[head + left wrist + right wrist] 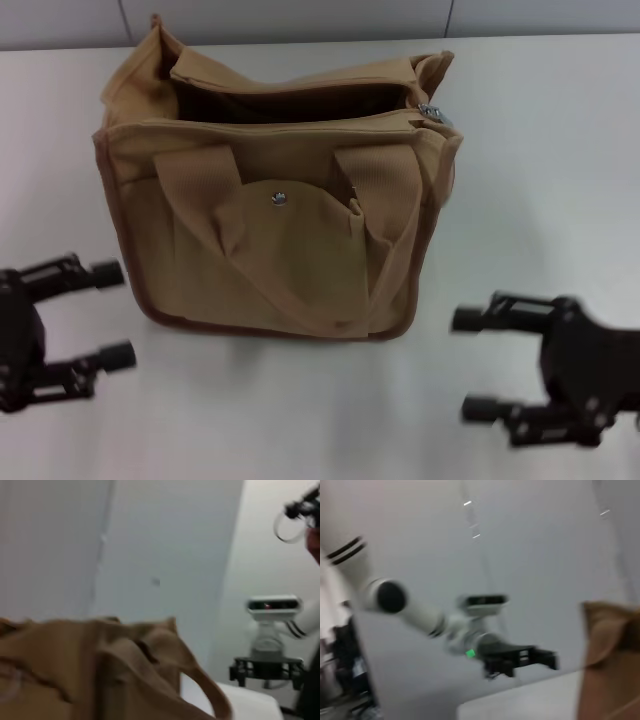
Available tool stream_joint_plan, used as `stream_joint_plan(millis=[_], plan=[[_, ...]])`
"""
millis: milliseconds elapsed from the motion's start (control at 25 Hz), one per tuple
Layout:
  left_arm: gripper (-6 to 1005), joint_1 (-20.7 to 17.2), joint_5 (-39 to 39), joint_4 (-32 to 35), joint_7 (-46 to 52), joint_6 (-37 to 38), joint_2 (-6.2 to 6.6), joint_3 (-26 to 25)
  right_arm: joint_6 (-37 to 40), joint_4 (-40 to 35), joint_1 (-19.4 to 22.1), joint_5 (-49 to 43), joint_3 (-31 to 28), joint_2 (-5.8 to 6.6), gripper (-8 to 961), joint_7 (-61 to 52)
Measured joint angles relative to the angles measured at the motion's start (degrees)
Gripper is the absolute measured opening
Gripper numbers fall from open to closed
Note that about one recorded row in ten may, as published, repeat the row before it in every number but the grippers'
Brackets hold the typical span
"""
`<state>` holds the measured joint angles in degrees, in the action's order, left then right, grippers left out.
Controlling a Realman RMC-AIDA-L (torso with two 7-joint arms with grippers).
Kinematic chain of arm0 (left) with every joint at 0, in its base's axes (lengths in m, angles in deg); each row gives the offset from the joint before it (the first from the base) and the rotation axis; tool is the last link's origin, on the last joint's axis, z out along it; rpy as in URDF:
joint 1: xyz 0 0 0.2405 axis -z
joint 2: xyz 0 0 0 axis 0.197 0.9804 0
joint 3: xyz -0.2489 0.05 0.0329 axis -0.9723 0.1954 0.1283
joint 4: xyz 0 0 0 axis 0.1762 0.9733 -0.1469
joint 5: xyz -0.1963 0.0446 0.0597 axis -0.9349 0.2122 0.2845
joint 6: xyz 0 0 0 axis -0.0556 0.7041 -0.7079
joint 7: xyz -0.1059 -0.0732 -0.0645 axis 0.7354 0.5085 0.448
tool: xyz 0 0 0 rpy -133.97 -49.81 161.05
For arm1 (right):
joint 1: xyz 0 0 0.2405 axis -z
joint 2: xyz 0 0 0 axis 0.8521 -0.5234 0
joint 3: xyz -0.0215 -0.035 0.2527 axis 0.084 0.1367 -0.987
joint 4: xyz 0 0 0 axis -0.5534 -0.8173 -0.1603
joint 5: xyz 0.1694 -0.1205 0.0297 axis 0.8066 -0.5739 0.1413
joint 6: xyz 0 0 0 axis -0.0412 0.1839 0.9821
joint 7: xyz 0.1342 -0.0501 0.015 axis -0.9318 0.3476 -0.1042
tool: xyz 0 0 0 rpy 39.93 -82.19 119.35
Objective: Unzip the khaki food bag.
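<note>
Head view shows my left pincer [108, 312] spread wide and empty above the surface [560, 160], just beside the near left corner of the khaki food bag [275, 240]. The bag stands mid-surface with its top gaping and the silver pull [433, 113] at the right end, so the unzipping looks done. My right pincer [472, 364] is equally spread and empty, near the bag's right corner.

No readable text, labels, brand names, numbers or signs appear in any of the three views. The khaki food bag [275, 200] has plain canvas with no printing or tag that can be read, and its metal snap [280, 199] shows no legible marking.
</note>
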<state>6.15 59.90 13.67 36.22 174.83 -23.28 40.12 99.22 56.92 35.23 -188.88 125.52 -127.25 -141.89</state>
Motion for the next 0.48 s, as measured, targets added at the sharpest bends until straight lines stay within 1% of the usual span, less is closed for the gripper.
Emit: stream_joint_plan(millis=[40, 80, 120, 160, 200, 320, 480], plan=[[812, 0.00, 0.00, 0.00, 0.00, 0.00, 0.00, 0.00, 0.00, 0.00, 0.00, 0.00, 0.00, 0.00, 754, 0.00], [812, 0.74, 1.51, 0.03, 0.12, 0.17, -0.26, 0.28, -0.34, -0.03, -0.28, -0.08, 0.62, -0.40, 754, 0.14], [812, 1.81, 3.46, 0.23, 0.51, 0.37, -0.81, 0.51, -0.94, 0.05, -0.79, -0.19, 0.88, -0.91, 754, 0.69], [812, 1.81, 3.46, 0.23, 0.51, 0.37, -0.81, 0.51, -0.94, 0.05, -0.79, -0.19, 0.88, -0.91, 754, 0.69], [812, 2.58, 4.94, 0.60, 0.83, 0.50, -1.34, 0.59, -1.09, 0.30, -1.14, -0.19, 0.91, -1.02, 754, 1.08], [812, 2.85, 5.40, 0.75, 0.83, 0.51, -1.70, 0.61, -1.16, 0.60, -1.50, -0.13, 0.92, -1.03, 754, 1.20], [812, 2.75, 5.45, 0.77, 0.83, 0.58, -1.73, 0.63, -1.24, 0.63, -1.60, -0.03, 0.85, -1.04, 754, 1.24]])
